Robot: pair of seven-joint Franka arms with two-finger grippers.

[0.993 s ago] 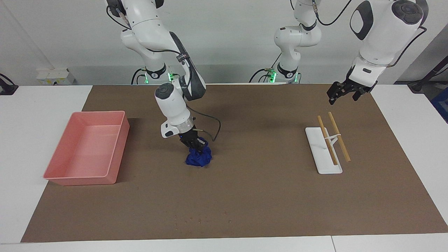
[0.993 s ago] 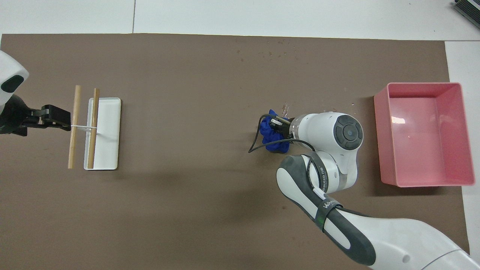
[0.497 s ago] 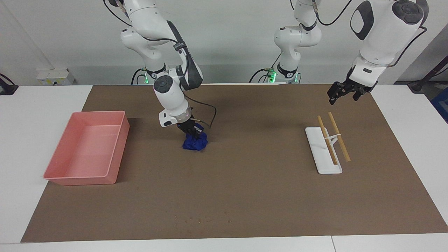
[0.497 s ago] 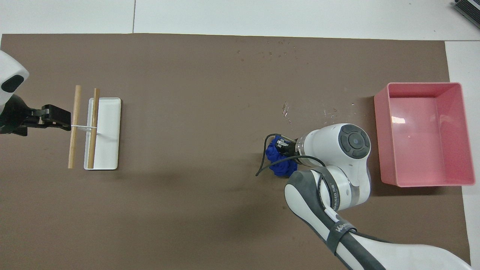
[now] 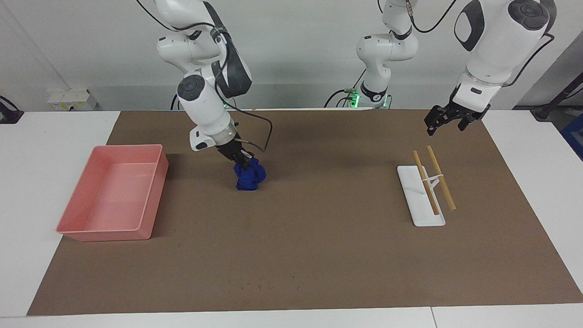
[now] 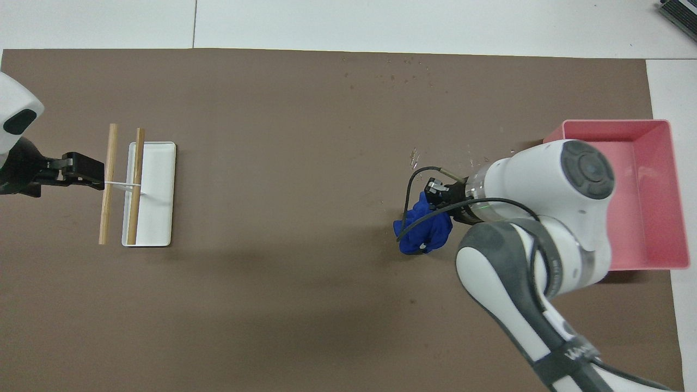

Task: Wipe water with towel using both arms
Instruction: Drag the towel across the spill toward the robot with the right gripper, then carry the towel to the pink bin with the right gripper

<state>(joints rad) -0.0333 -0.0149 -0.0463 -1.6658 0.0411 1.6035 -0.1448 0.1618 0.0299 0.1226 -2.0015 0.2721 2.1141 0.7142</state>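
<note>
Facing view: right gripper [image 5: 243, 160] clamped on the towel [image 5: 249, 176]. A second ago I had the wad pressed on the mat [image 5: 319, 255]; now it's pulled toward the robots and looks lifted, hanging. Left gripper [image 5: 445, 121] waits, fingers apart, up over the mat's right edge near the white rack [image 5: 421, 196].

Overhead view: towel [image 6: 423, 228] has come off the wet streaks [image 6: 416, 158], now exposed beside the pink tray [image 6: 656, 128]. Shiny marks remain, but I judge the wipe finished.
</note>
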